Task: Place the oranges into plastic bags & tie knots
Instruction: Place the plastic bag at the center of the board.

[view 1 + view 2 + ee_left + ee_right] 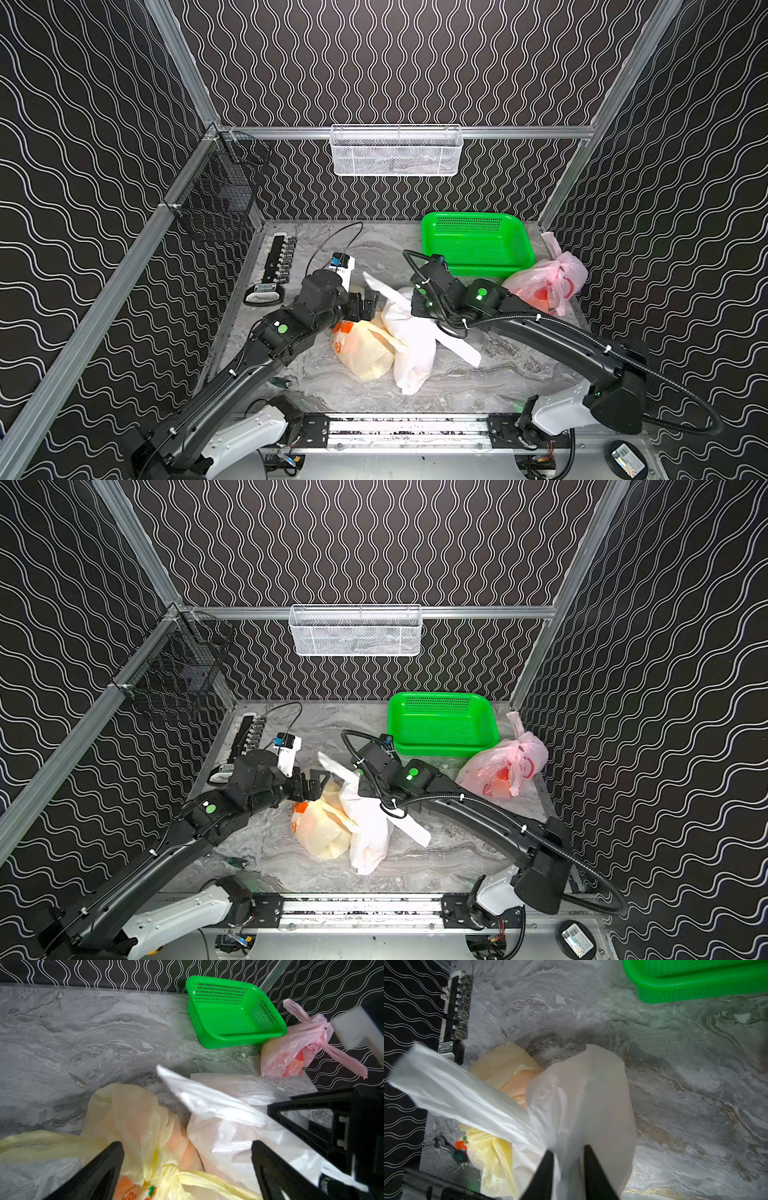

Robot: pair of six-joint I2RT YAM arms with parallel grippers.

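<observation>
Walls (395, 62): black w/ white wavy lines all round. Tabletop (498, 374) reads as grey marble, darker veins, some tan streaks. Green basket (473, 245) is bright green, perforated. I count 3 bags. Pink bag (548, 282): translucent, red prints. White bag (411, 340): plain. Yellow bag (365, 349): pale, orange print w/ a green fleck, orange tint thru the film. Mesh basket (396, 151) white, wire basket (216, 199) black. Left arm (232, 374) & right arm (561, 345): black, white bases, green dots.

Three plastic bags (540, 282) (415, 353) (365, 353), one green basket (478, 245), two wire baskets (395, 153) (216, 199), one socket rail (278, 262), two arms (249, 365) (540, 332).
</observation>
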